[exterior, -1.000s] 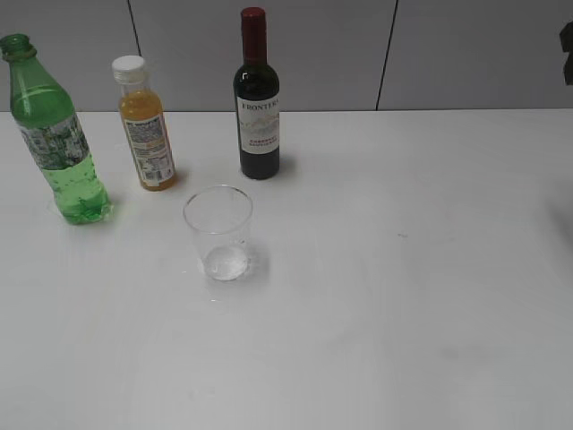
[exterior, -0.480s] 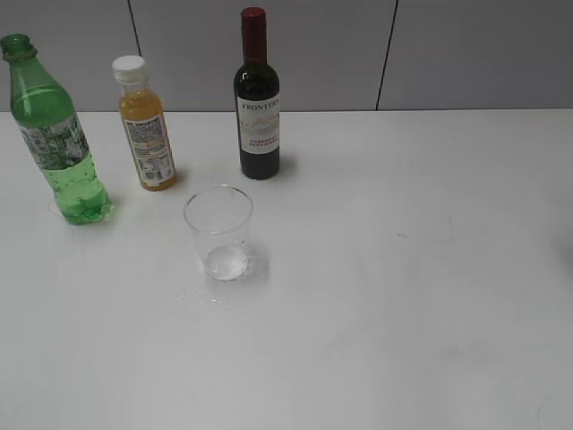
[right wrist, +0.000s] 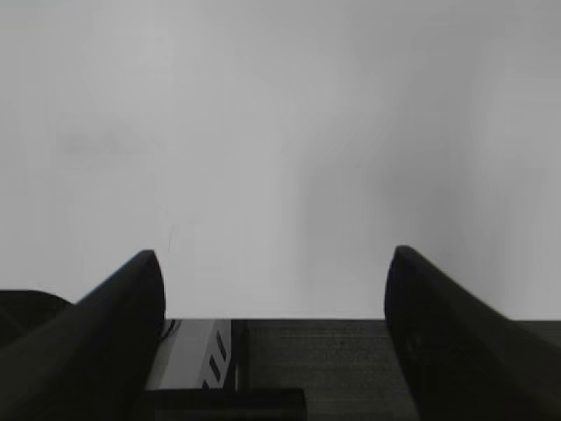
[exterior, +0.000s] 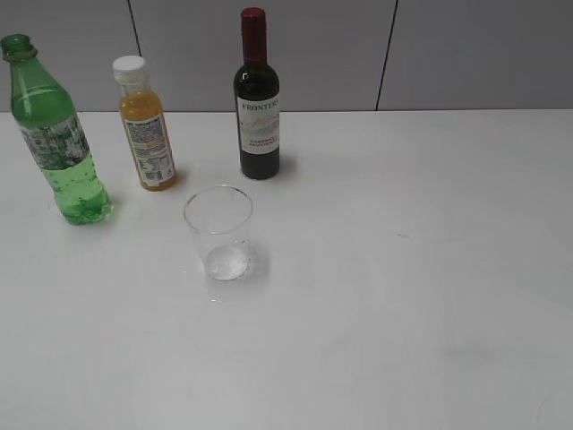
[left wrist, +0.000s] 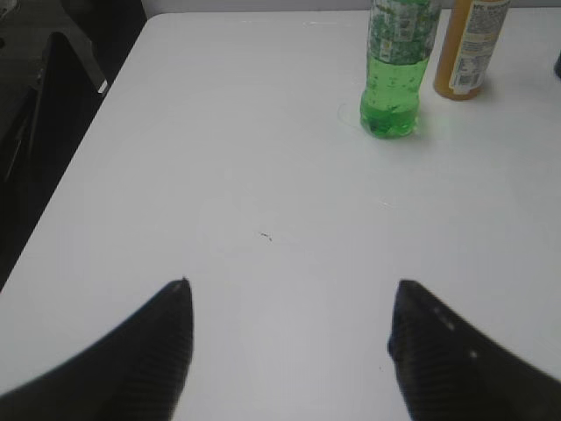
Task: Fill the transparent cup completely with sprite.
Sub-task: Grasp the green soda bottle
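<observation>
The transparent cup stands upright on the white desk, a bit left of the middle. It looks empty, though its thick base shines and I cannot be sure there is no drop in it.

Far to the left of the cup stands the green sprite bottle. It has a green cap on, and green fizzy drink fills the lower part. Just right of it is the orange juice bottle with a white cap. Behind the cup, a little to the right, is the dark wine bottle with a red top. None of them touch.

The left hand is open and holds nothing, hanging over bare desk near the sprite bottle. The right hand is open and empty too, over plain white desk.
</observation>
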Tool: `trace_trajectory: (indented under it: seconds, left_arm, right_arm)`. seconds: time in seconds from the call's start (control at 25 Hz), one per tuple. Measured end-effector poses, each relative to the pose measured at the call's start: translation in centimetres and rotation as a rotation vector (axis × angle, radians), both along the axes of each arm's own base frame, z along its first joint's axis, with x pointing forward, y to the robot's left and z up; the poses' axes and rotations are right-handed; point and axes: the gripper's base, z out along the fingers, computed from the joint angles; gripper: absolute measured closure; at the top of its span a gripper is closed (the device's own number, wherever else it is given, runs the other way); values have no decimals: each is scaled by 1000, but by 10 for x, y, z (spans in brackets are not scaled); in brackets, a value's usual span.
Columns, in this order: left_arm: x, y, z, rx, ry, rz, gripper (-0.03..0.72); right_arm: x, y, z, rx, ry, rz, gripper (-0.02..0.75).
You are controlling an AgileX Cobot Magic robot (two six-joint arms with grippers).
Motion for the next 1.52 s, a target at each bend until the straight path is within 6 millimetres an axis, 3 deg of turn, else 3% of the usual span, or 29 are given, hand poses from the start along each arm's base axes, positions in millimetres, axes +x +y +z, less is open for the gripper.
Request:
trace_trajectory:
  seconds: [0.4,0.76,0.88,1.52]
  left_arm:
    - [0,0,0,0,0,0,146]
    - [0,0,0,0,0,0,146]
    - [0,0,0,0,0,0,146]
    - [0,0,0,0,0,0,146]
  right_arm:
    - [-79,0,-11,9,-174,0,144]
    - [-132,-1,-31,11,-360,0,144]
    - [-146,-1,-36,11,-401,2,146]
    - [-191,-1,-21,14,-702,4,146]
